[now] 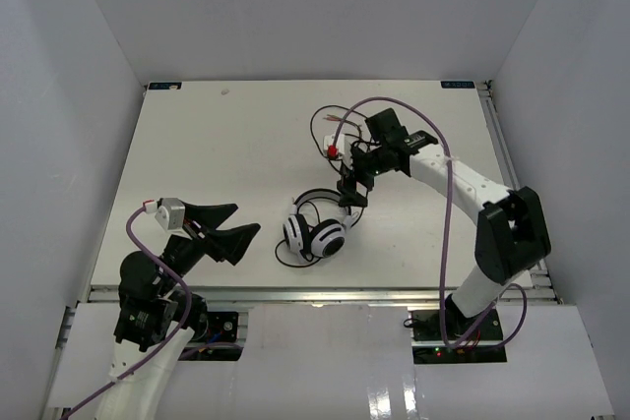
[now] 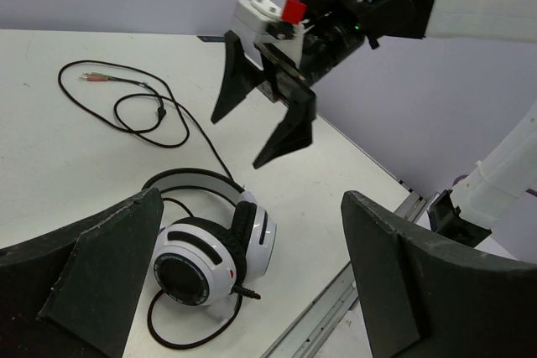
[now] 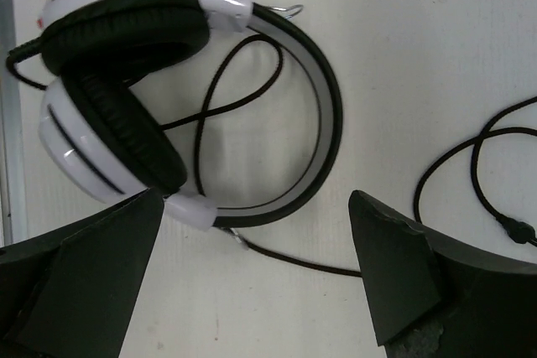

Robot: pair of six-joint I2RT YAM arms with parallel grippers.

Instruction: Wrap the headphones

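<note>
Overhead, right pincer (image 1: 348,196) hides part of headphones (image 1: 315,231) cord (image 1: 314,130).

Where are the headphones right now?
In the top view the headphones lie on the table near its front edge, a bit right of the middle, under the open right gripper.

The worktop (image 1: 197,145) is bare across its left and far-left parts, so there is room to pass there. The headphones (image 1: 317,233) lie near the front edge, right of middle. Their cord (image 1: 328,128) loops over the worktop behind them. The right gripper (image 1: 349,202), jaws spread apart, hangs over the headband without touching it and bars the way from above and from the right. The left gripper (image 1: 246,218), jaws also spread, stands near the earcups' left, with bare worktop between. Walls (image 1: 59,95) close the left, back and right sides.
</note>
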